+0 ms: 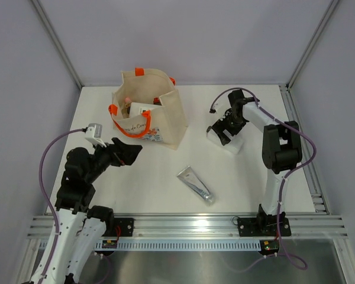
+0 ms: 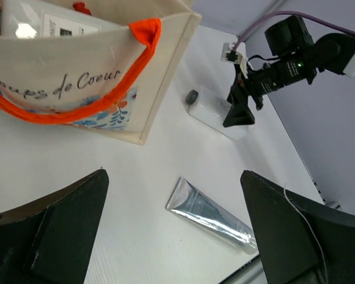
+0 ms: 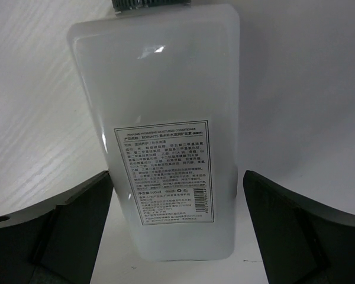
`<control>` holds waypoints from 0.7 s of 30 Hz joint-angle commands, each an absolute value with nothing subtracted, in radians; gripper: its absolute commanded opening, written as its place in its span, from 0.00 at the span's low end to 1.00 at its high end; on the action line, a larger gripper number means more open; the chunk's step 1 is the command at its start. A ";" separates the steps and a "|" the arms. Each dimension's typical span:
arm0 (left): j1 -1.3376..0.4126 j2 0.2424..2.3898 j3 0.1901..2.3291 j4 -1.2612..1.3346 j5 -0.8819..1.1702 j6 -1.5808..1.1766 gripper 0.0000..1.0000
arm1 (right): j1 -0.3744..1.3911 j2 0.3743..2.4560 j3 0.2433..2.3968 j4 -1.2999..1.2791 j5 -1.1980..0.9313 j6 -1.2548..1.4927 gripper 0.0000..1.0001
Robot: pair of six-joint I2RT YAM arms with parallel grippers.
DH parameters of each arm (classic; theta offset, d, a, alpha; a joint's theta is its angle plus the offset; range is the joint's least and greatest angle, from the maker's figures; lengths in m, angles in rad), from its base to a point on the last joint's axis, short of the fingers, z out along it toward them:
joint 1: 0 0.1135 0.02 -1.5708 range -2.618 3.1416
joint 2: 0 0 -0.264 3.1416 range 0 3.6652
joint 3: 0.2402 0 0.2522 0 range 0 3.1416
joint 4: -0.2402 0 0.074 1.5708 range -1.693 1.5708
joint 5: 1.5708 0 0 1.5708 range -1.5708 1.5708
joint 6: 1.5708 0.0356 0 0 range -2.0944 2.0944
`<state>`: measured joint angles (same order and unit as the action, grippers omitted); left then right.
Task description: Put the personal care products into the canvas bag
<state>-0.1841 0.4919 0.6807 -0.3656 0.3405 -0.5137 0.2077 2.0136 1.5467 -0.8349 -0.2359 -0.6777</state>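
While the white bottle lies flat, the right claw gapes above.

Left gripper jaws wide apart; dark fingers frame the bottom corners. Bag upper left, upright, orange handle hanging over script print reading "de Coeur". White labelled item shows inside at the rim. Silver tube lies flat on the table, near the bag. White bottle, dark-capped, lies right of the bag; right gripper is low over its far end, contact unclear.
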 commanded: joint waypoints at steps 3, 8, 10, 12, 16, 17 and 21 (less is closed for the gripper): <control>-0.181 0.463 0.603 -0.324 0.485 -0.604 0.99 | 0.224 2.066 1.568 -0.799 -0.118 -0.693 1.00; -0.196 0.454 0.482 -0.178 0.564 -0.733 0.99 | 0.227 2.080 1.580 -0.834 -0.147 -0.695 0.85; -0.216 0.463 0.459 -0.121 0.563 -0.787 0.99 | 0.227 2.080 1.582 -0.854 -0.179 -0.695 0.62; -0.273 0.489 0.446 -0.094 0.517 -0.820 0.99 | 0.229 2.072 1.575 -0.876 -0.196 -0.693 0.35; -0.440 0.563 0.451 -0.032 0.364 -0.891 0.99 | 0.229 1.943 1.490 -0.842 -0.290 -0.664 0.18; -0.518 0.583 0.456 -0.019 0.323 -0.916 0.99 | 0.227 1.910 1.458 -0.832 -0.310 -0.651 0.08; -0.670 0.727 0.451 0.107 0.116 -1.096 0.99 | 0.227 1.746 1.372 -0.821 -0.513 -0.556 0.00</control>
